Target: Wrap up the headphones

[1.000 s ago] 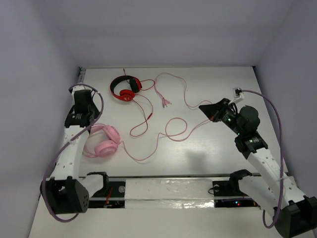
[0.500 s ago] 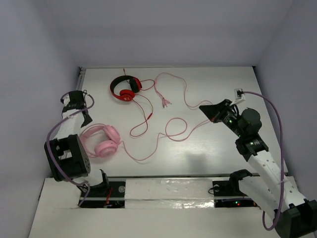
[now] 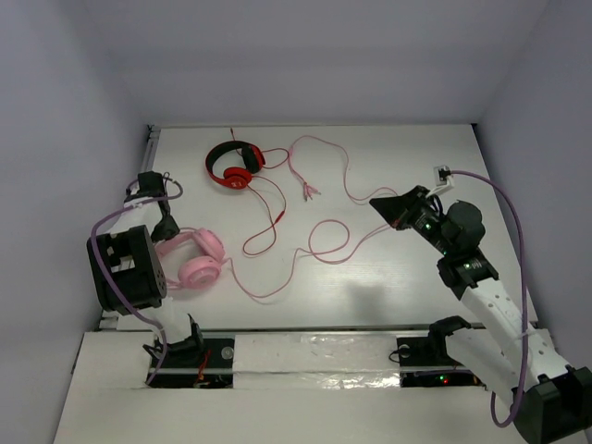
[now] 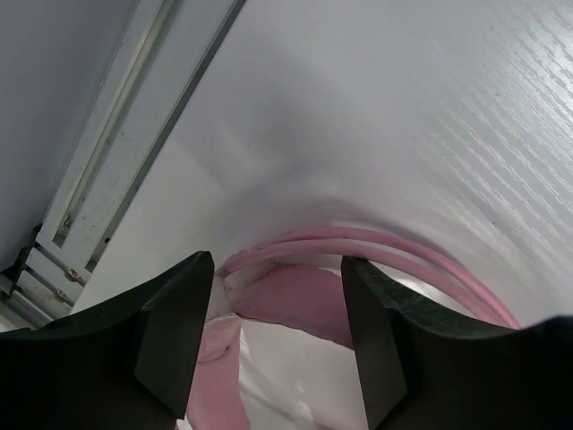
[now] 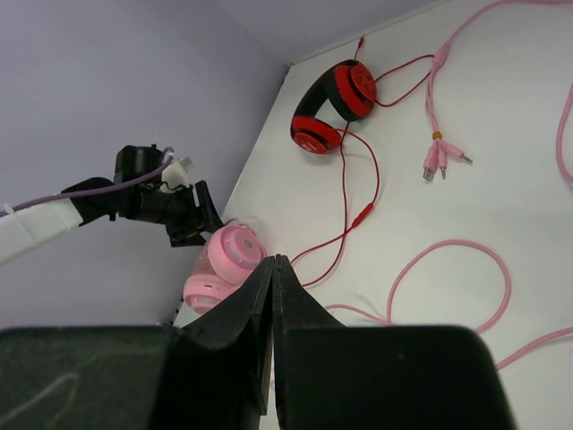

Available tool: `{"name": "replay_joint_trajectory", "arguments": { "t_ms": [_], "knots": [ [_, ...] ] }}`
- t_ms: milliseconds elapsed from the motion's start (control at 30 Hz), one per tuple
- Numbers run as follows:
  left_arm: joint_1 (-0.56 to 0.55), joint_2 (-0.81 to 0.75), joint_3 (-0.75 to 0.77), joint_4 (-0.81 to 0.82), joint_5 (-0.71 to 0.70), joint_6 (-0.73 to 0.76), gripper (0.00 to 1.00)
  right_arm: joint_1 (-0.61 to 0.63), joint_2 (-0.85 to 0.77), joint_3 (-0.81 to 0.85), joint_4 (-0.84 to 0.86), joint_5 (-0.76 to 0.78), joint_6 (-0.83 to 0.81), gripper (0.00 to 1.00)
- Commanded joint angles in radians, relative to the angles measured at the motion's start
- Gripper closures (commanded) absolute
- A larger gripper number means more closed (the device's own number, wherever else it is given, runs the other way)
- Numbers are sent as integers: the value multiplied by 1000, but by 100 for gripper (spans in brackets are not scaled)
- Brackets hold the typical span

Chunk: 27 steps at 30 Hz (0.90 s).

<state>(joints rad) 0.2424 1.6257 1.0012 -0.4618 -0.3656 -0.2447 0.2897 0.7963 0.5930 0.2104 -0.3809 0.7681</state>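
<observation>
Headphones (image 3: 202, 270) beneath left claw (image 4: 277, 269), wide open astride headband (image 4: 340, 237); right claw (image 5: 273, 265) closed, empty.

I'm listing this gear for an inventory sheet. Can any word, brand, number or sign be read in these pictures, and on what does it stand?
None: no text can be read in any view.
The pink headphones show no legible brand or marking.
The red headphones show none either.
The white connector on the right arm is too small to tell whether it carries print.
</observation>
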Motion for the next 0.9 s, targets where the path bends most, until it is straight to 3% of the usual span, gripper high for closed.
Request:
{"name": "replay_joint_trajectory", "arguments": {
  "t_ms": [0,67,267,567,733,867],
  "knots": [
    [0,-20,-19,5,37,1,45,9,-17,10,52,-7,0,94],
    [0,-32,-32,17,77,-10,54,9,-22,8,49,-9,0,94],
    [0,-82,-61,66,247,-74,100,9,-19,7,61,-33,-1,94],
    [0,-254,-111,167,432,-206,100,19,-9,19,53,-61,-32,94],
    [0,-346,-59,117,231,-156,98,38,11,47,14,-55,-62,94],
    [0,-434,-55,8,189,-76,100,39,4,50,9,-43,-72,94]
  ]
}}
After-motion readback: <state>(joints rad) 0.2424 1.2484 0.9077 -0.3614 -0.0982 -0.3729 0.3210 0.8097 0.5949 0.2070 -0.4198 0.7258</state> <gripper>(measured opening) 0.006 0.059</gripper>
